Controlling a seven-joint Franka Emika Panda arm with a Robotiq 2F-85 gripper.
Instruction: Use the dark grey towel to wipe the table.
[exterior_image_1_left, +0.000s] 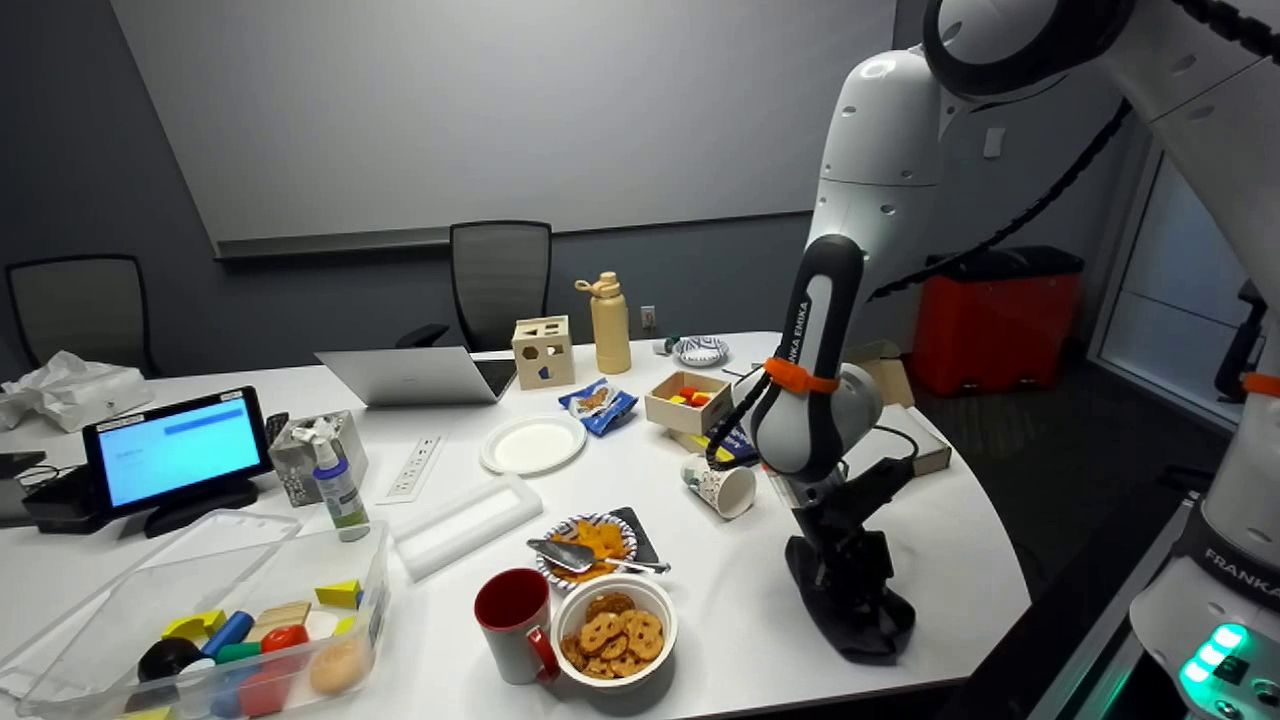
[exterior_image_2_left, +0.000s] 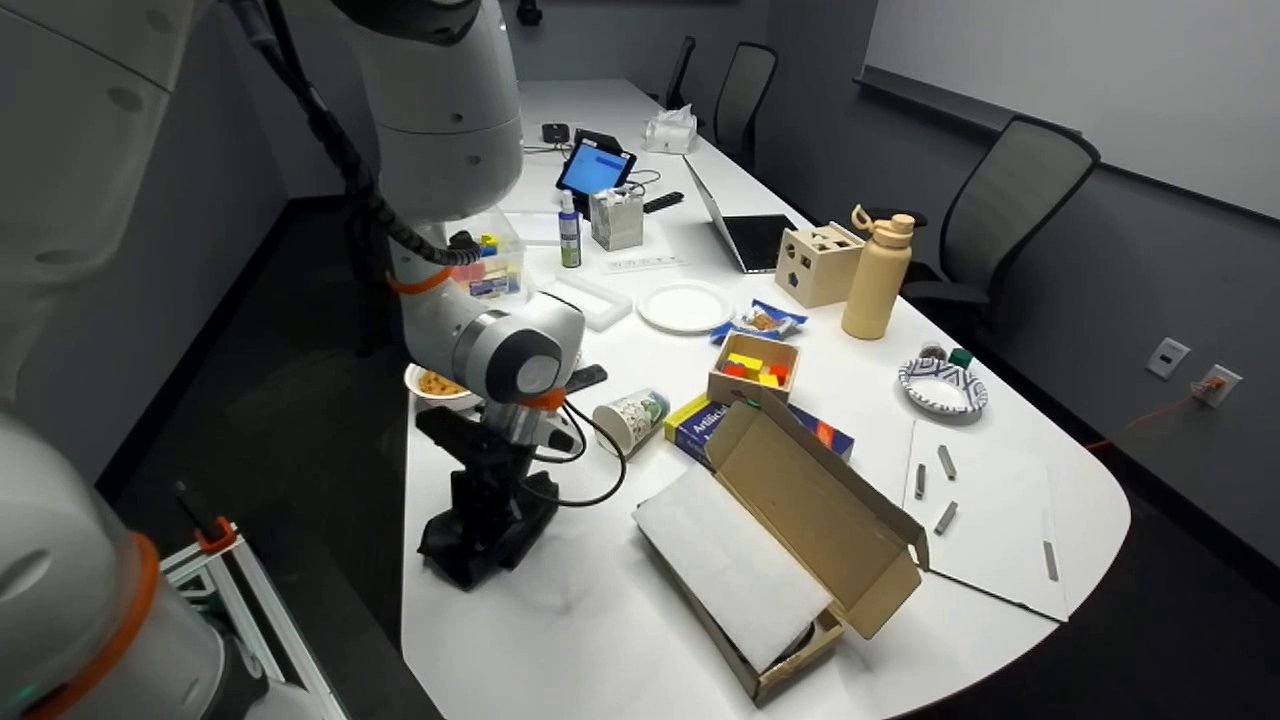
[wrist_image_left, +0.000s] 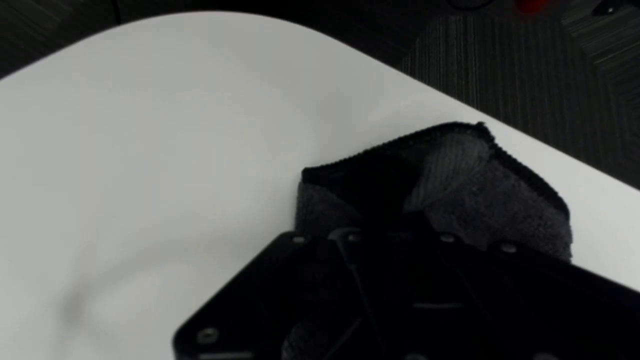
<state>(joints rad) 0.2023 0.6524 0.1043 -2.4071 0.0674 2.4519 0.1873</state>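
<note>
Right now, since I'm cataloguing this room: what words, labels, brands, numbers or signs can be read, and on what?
"FRANKA EMIKA": on the arm link.
"FRANKA", at the picture's edge: on the robot base.
"Artificial", following words unclear: on the book.
Too small or blurred: marks on the tablet, spray bottle and snack bag.

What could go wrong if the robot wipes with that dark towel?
The dark grey towel is near the edge of the table, so it might slide over. A wide wipe could knock the snack bowl and spill it. The patterned cup lies on its side, so a bump may send it rolling.
</note>
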